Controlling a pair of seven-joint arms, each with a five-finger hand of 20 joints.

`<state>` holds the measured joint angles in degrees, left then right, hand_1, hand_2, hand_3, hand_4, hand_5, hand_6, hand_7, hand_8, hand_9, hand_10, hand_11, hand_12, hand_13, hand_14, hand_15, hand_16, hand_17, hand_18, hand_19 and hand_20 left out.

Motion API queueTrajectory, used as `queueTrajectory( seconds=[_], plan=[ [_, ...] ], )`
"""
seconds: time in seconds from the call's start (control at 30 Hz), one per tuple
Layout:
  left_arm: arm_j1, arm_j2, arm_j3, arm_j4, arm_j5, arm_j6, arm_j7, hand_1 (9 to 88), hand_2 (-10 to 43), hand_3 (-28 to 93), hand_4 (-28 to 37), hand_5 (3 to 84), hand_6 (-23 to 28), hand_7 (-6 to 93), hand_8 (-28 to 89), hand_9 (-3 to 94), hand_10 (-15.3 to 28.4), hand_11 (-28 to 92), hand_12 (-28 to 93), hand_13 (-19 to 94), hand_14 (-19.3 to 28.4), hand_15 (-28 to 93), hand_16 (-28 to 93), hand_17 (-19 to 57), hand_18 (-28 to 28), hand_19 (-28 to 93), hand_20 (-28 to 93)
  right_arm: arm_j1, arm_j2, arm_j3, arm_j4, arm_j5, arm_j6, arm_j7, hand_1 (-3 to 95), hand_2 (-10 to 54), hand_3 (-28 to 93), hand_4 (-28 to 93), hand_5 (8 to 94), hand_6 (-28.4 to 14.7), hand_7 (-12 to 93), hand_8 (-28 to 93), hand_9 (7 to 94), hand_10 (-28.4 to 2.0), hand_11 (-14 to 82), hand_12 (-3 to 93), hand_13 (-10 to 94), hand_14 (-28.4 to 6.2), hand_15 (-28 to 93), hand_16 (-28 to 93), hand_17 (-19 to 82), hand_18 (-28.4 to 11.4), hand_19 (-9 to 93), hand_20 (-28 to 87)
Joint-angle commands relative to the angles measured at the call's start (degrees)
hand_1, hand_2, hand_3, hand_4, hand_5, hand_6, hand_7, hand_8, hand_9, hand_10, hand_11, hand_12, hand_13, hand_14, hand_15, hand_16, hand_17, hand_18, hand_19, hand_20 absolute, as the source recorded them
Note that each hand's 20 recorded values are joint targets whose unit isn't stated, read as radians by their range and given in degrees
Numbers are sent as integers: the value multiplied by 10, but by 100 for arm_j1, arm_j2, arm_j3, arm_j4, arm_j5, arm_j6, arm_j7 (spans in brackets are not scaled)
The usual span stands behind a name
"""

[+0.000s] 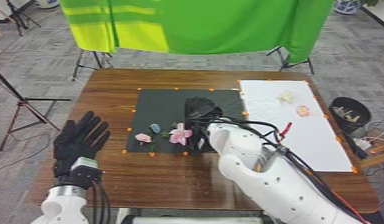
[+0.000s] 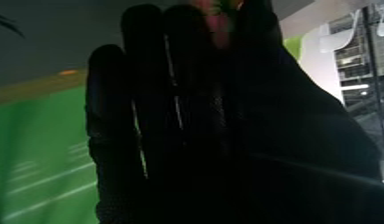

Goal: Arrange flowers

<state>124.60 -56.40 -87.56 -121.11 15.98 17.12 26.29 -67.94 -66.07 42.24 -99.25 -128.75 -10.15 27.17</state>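
The large pink flower [image 1: 180, 134] lies on the black mat [image 1: 168, 97], just left of the right hand [image 1: 199, 107] in the head view, its long axis running roughly sideways across the mat. The right hand is clearly nearer; the coming move probably turns on that short sideways offset. In the right wrist view its fingers [image 2: 144, 95] are straight and close together, pink petals showing by the tips — I cannot tell whether they touch. A pale pink rose [image 1: 142, 137] and a blue-grey flower [image 1: 155, 128] sit farther left, so a wide sweep might disturb them. The left hand [image 1: 79, 137] is held above the table, left of the mat, fingers loosely extended, holding nothing.
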Motion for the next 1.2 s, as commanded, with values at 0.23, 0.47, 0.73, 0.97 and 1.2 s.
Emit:
queueTrajectory(
  seconds=[0.23,0.47,0.73,0.97,1.2],
  plan=[
    [95,11,-38,-39,-54,59,13,274,157,701,-283,433,100,139,-82,358,158,273,117,261,172,430,-74,-70,160,378,101,-66,5,139,-180,86,-174,124,496,-95,749,-283,694,2,199,-24,724,-122,143,166,648,-105,258,220,267,-181,636,237],
    [126,4,-45,-48,-84,91,40,274,155,703,-283,429,101,136,-80,357,159,274,116,260,172,431,-75,-70,160,378,101,-95,80,179,-274,186,-150,170,452,-95,794,-283,656,-3,182,-124,676,-127,122,147,634,-110,260,210,261,-181,628,228],
    [119,-5,-34,-39,-67,82,35,274,155,703,-283,429,102,138,-80,356,159,276,117,261,172,432,-75,-69,160,379,101,-162,76,233,-320,219,-302,150,435,-95,797,-283,638,-8,177,-130,661,-131,116,144,626,-111,261,207,257,-182,628,228],
    [113,-15,-20,-34,-77,103,33,274,156,703,-283,433,103,139,-81,357,160,278,116,261,172,433,-75,-69,160,379,101,-170,70,226,-331,275,-336,166,424,-95,788,-283,659,-15,135,-126,663,-130,102,127,628,-116,256,204,253,-185,624,227],
    [102,-8,-3,-27,-82,114,54,275,157,702,-283,435,103,139,-82,358,160,279,116,263,172,435,-75,-69,160,379,102,-147,113,115,-286,381,-72,203,360,86,712,-283,714,-8,109,-128,698,-138,92,115,644,-126,244,205,256,-187,607,224]
  ],
)
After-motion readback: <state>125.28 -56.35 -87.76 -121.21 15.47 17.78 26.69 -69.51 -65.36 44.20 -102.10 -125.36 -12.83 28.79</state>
